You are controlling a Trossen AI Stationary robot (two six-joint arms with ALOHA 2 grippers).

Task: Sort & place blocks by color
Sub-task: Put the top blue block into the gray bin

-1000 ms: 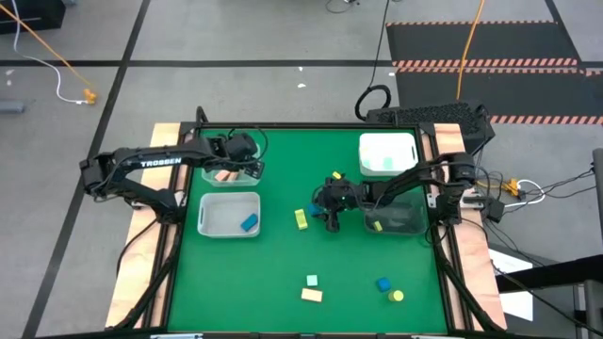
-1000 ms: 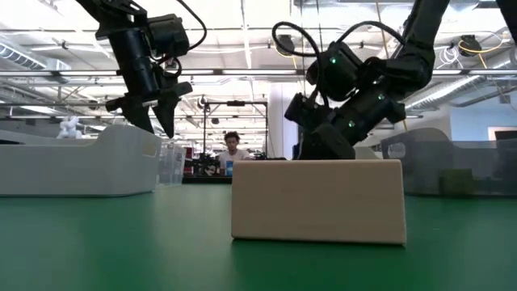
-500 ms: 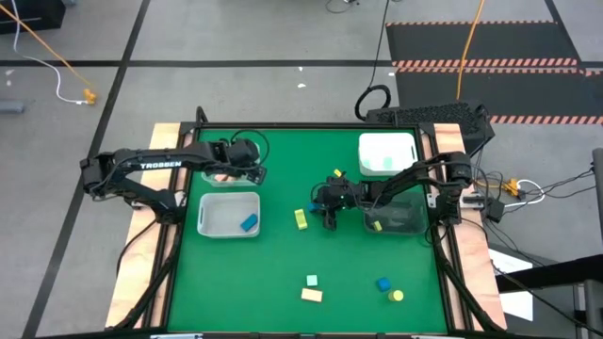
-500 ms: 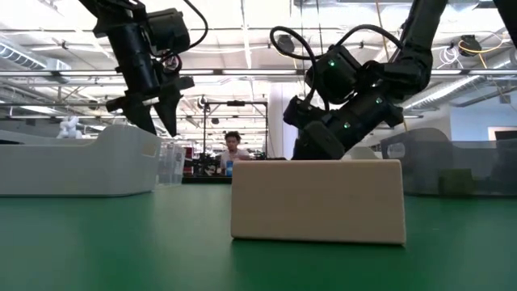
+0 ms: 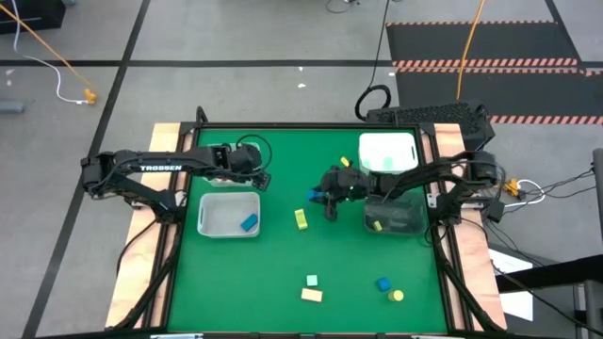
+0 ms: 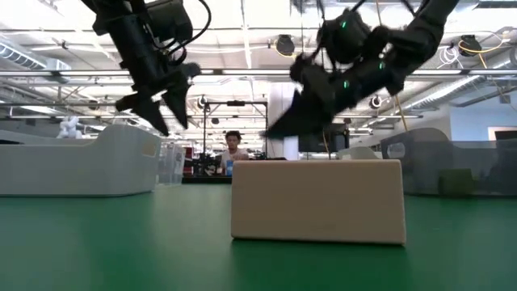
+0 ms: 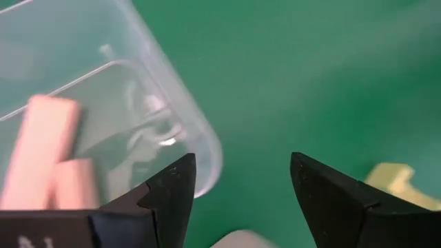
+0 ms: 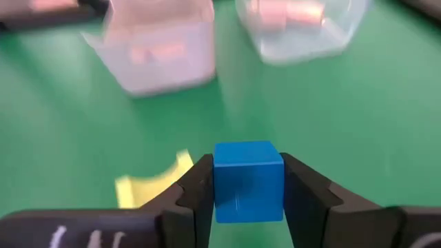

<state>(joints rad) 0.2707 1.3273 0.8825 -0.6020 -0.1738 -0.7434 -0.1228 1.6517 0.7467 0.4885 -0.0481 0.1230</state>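
Note:
My right gripper point(image 5: 314, 196) hangs over the middle of the table, shut on a blue cube point(image 8: 248, 180). A yellow block point(image 5: 301, 218) lies on the green mat just near of it. My left gripper point(image 7: 241, 186) stands open over the near corner of the clear far-left bin point(image 7: 172, 103), which holds tan blocks point(image 7: 43, 153); nothing is between its fingers. A mint block point(image 5: 311, 281), a tan block point(image 5: 312, 295), a blue block point(image 5: 382, 283) and a yellow one point(image 5: 397, 296) lie near the table's front edge. Another blue block point(image 5: 249, 223) lies in the near-left bin point(image 5: 212, 215). My right gripper pinches the blue cube by two opposite side faces point(image 8: 219, 186) between its two fingers point(image 8: 306, 193). The fingers slant forward and down, coming from the table's right. The cube sits square between them with its top face showing, lifted clear of the mat.
A white bin point(image 5: 387, 153) stands at the far right. Near of it a clear bin point(image 5: 405, 215) holds a yellow block point(image 5: 377, 226). In the low view the tan block point(image 6: 317, 200) fills the foreground. A person point(image 6: 234, 149) sits in the room behind.
My right gripper has risen from the mat with the blue cube, which now hangs clear of the table, and has tipped nearer to level. My left gripper has drifted over its bin toward the table's near edge and a little to the right, staying open.

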